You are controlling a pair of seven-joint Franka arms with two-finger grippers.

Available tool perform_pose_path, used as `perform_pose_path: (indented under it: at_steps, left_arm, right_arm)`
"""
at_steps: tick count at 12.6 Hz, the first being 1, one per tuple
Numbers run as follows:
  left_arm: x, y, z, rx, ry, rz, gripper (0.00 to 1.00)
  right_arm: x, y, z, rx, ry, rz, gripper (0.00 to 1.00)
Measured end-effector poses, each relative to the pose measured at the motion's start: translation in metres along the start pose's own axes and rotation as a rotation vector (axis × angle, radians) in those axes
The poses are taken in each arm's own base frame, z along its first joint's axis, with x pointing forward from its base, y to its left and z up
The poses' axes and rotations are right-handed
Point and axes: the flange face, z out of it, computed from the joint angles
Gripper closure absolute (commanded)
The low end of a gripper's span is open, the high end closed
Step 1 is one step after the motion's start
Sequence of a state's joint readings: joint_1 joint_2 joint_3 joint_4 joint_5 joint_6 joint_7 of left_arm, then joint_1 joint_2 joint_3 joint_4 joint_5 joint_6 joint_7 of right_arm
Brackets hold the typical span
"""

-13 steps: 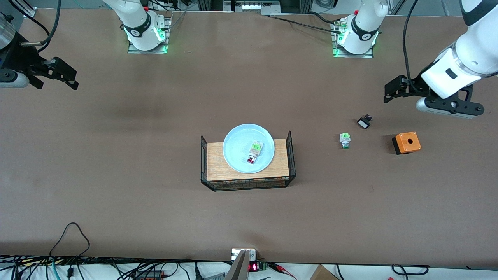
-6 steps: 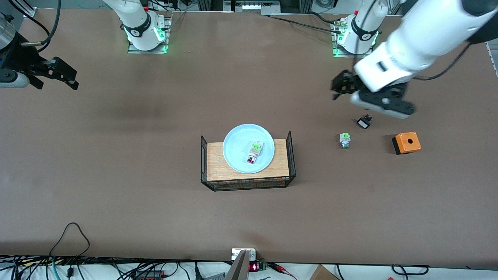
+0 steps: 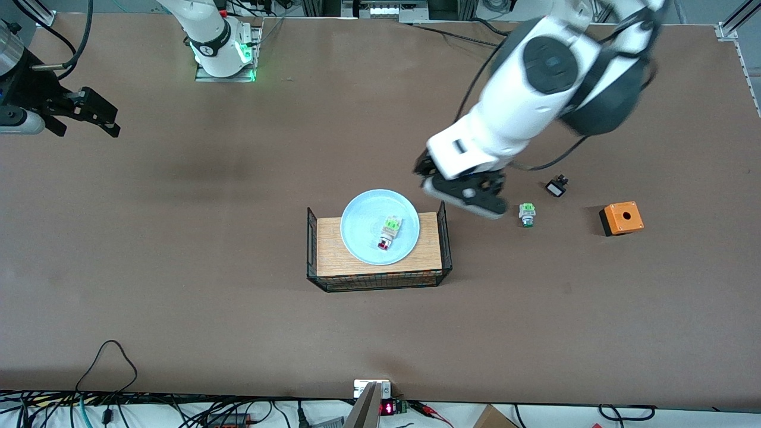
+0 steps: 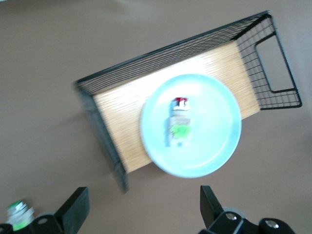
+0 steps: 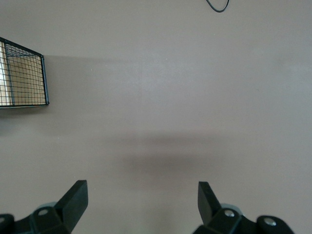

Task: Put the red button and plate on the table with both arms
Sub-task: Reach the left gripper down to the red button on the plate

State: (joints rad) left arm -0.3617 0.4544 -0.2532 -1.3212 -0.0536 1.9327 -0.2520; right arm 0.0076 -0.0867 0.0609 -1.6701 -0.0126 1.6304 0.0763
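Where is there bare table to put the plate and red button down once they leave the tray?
Bare table runs from the wire tray toward the right arm's end, and between tray and front camera. Crowded toward the left arm's end: the green-capped switch, black-and-white switch and orange box. The open left pincer hovers by the plate holding the red button; the open right pincer waits.

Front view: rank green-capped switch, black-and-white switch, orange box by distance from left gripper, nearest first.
From the left gripper, over the table by the tray:
1. Green-capped switch, beside the tray, toward the left arm's end.
2. Black-and-white switch, farther toward that end.
3. Orange box, farthest toward that end.
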Motion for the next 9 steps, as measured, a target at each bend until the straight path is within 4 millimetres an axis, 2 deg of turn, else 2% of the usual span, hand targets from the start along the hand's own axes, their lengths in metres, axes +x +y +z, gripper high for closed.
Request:
perform_pose_path:
  at_steps: [2,4,6,9]
  left_arm:
    - [0.006,0.027,0.043,-0.027,0.030,0.033,0.00]
    - [0.008,0.044,0.080,-0.038,0.042,0.057,0.00]
    - [0.009,0.049,0.109,-0.021,0.036,0.077,0.00]
    - [0.010,0.045,0.134,0.026,0.035,0.108,0.00]
  right_arm:
    - [0.000,0.000,0.000,0.000,-0.001,0.000,0.00]
    - [0.000,0.000,0.001,0.000,-0.001,0.000,0.00]
    - [0.000,0.001,0.001,-0.001,-0.001,0.002,0.00]
    - [0.002,0.004,0.002,-0.001,-0.003,0.009,0.00]
